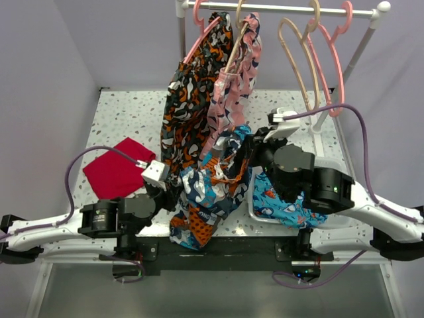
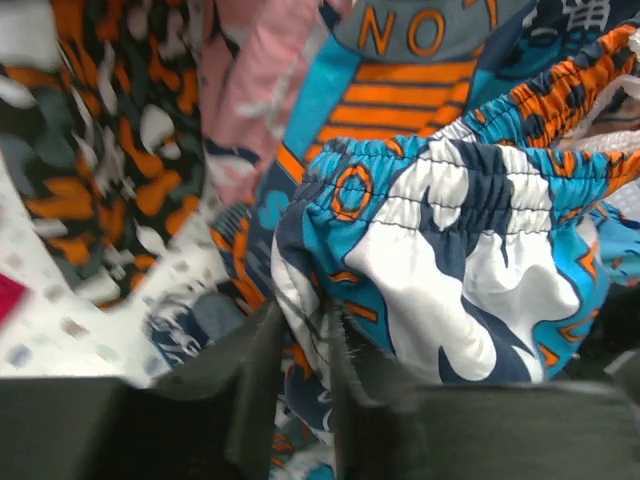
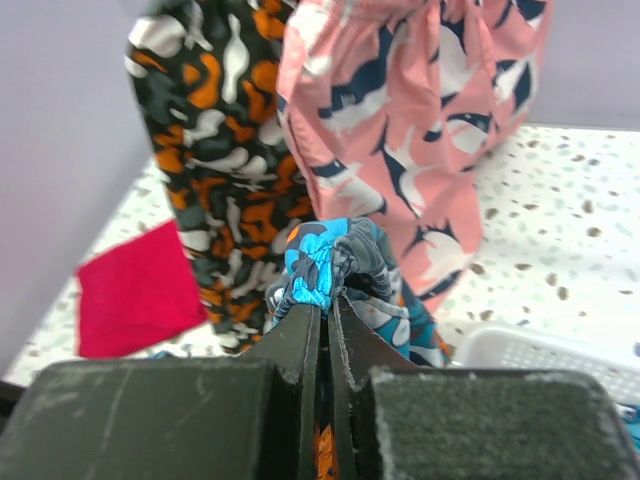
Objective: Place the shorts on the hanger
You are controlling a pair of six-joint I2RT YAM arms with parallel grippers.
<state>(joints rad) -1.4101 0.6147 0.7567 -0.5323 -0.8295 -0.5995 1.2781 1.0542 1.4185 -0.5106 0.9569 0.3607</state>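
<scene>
Your L gripper (image 2: 305, 372) and R gripper (image 3: 325, 322) each pinch the shorts (image 1: 209, 192), fingers nearly together on fabric. Orange "NO" lettering (image 2: 405, 32) legible on cloth, L wrist view.

Lab rig: plain walls (image 1: 40, 66), speckled table (image 1: 132, 112), clothes rail (image 1: 278, 8).

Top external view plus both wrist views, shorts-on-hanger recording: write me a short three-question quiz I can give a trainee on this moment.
1. Fill in: the red cloth lies on the ___ arm's side.
2. Pick one: the right gripper is shut on: A the red cloth, B the shorts, C nothing.
3. True or false: the shorts already hang from the rail.
Key: 1 left; 2 B; 3 false.
</scene>
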